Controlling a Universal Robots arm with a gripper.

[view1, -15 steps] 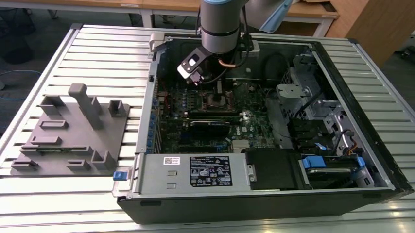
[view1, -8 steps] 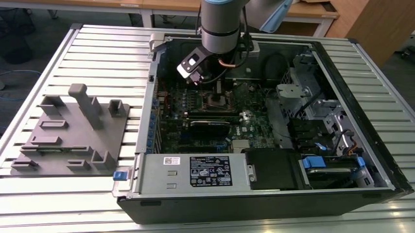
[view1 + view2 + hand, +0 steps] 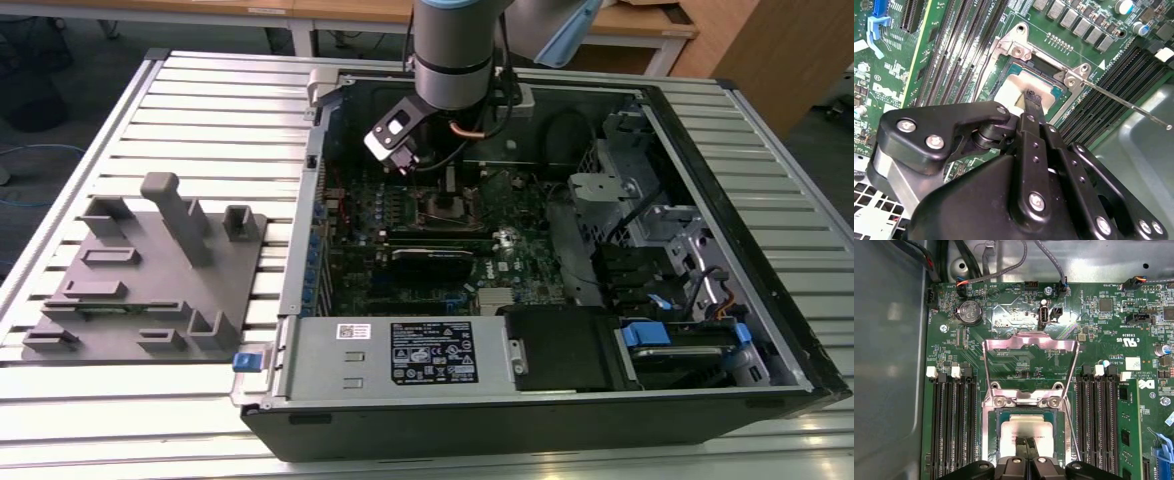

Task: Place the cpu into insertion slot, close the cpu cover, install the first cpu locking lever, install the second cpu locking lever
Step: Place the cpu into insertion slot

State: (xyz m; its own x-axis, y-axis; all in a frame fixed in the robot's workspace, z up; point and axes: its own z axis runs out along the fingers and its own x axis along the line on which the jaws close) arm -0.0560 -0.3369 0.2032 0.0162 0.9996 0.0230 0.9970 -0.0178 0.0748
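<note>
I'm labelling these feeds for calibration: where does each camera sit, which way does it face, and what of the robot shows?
Exterior view: off the arm, high, looking down into the open computer case; the arm shows.
First wrist view: on the arm, facing squarely onto the motherboard and raised cpu cover; the gripper shows.
Second wrist view: on the arm, looking obliquely along the gripper's linkage.
Both wrist views share the cpu at the gripper's tip.
</note>
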